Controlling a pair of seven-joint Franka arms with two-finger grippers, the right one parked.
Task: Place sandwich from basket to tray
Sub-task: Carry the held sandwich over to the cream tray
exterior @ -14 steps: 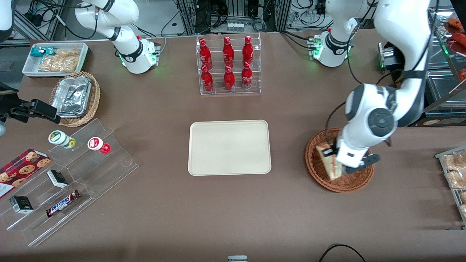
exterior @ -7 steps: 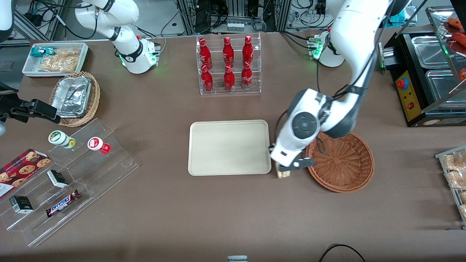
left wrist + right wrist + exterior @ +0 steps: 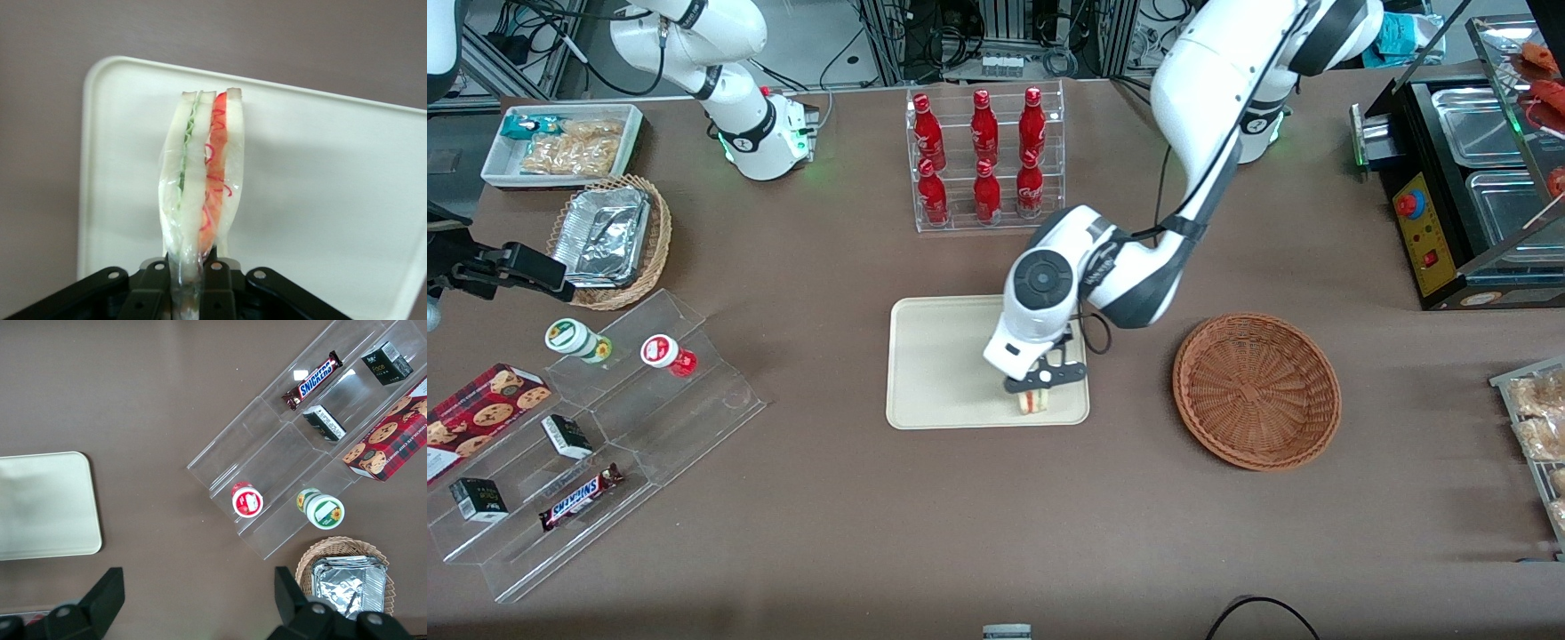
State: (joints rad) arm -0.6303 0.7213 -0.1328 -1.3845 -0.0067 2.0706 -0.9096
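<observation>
Now tool (image 3: pixel 1034 389) gripping sandwich (image 3: pixel 200 180) over tray (image 3: pixel 934 356), basket (image 3: pixel 1256 389) nearby

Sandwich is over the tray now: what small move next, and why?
Probably lower a little, then open. The end effector is shut on the sandwich, which hangs above the tray near the edge closest to the front camera. The basket is empty. Contact with the tray can't be confirmed.

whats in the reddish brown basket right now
Nothing shows inside the basket, only its woven bottom. The sandwich is over the tray, pinched in the gripper; whether it touches the tray is hidden.
</observation>
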